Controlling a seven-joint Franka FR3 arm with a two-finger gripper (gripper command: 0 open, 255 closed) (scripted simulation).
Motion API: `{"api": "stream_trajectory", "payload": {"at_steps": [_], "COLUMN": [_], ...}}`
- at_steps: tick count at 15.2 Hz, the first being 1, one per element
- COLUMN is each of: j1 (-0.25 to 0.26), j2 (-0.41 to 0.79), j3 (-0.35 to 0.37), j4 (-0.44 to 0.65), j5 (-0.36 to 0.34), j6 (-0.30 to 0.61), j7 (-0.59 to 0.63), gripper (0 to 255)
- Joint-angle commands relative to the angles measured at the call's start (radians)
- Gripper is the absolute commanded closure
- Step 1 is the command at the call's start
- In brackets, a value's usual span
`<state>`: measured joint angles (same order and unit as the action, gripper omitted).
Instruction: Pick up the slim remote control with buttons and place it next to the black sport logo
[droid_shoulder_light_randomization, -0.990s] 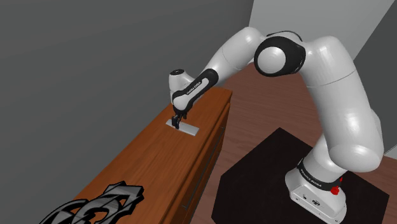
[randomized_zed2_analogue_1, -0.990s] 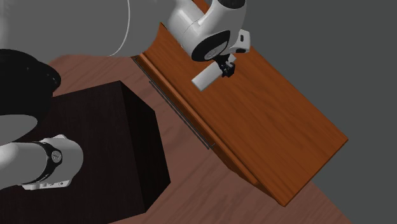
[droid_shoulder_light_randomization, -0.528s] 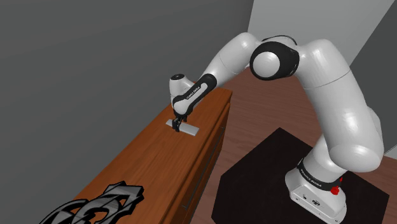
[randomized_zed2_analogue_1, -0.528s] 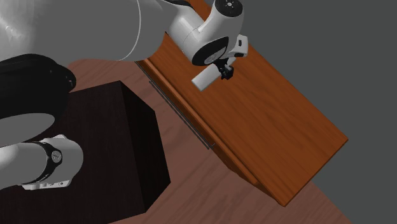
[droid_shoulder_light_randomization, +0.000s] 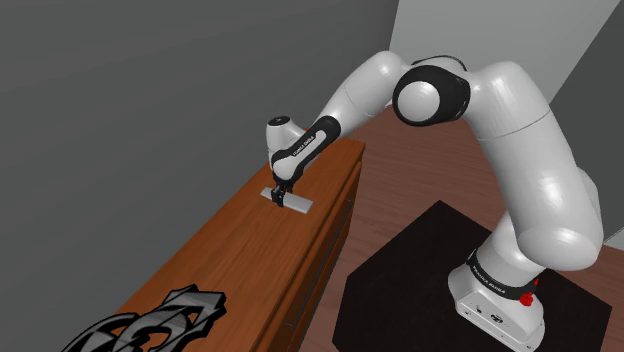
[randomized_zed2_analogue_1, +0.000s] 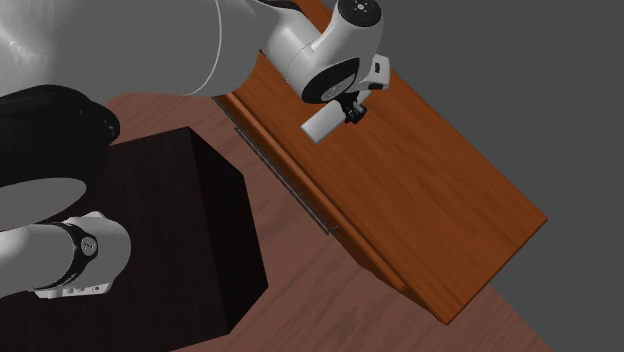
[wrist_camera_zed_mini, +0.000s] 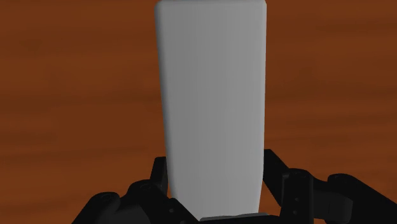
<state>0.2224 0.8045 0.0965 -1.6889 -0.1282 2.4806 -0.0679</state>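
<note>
Starting at the shoulder view's left, the black sport logo (droid_shoulder_light_randomization: 150, 322) lies flat on the near end of the wooden table (droid_shoulder_light_randomization: 240, 270), a long brown top that runs away along a grey wall (droid_shoulder_light_randomization: 120, 100). Farther along that top, well apart from the logo, is the remote control (droid_shoulder_light_randomization: 297, 204), drawn as a plain light grey slab. It sits toward the table's far end, close to the right edge. The end effector (droid_shoulder_light_randomization: 280, 194) points down onto the remote's left end. In the wrist view its black fingers (wrist_camera_zed_mini: 280, 175) stand a narrow way apart and press against the two long sides of the slab, so the remote is clasped between them, with brown wood behind it. Whether the remote rests on the table or is raised just off it cannot be told. To the right, the white arm (droid_shoulder_light_randomization: 520, 150) bends over from its black box stand (droid_shoulder_light_randomization: 400, 290), which stands on a dark wooden floor (droid_shoulder_light_randomization: 400, 190) beside the table. In the second exterior view the remote slants across the tabletop, held at the end farther from the stand.
</note>
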Motion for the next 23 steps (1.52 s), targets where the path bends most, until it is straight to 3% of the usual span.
{"api": "stream_trajectory", "payload": {"at_steps": [1,6,23], "j1": [0.000,0.000,-0.014], "j2": [0.000,0.000,-0.173], "j3": [0.000,0.000,0.019], "j4": [0.000,0.000,-0.037], "j5": [0.000,0.000,0.020], "j6": [0.000,0.000,-0.136], "j7": [0.000,0.000,-0.013], "gripper": [255,255,255]}}
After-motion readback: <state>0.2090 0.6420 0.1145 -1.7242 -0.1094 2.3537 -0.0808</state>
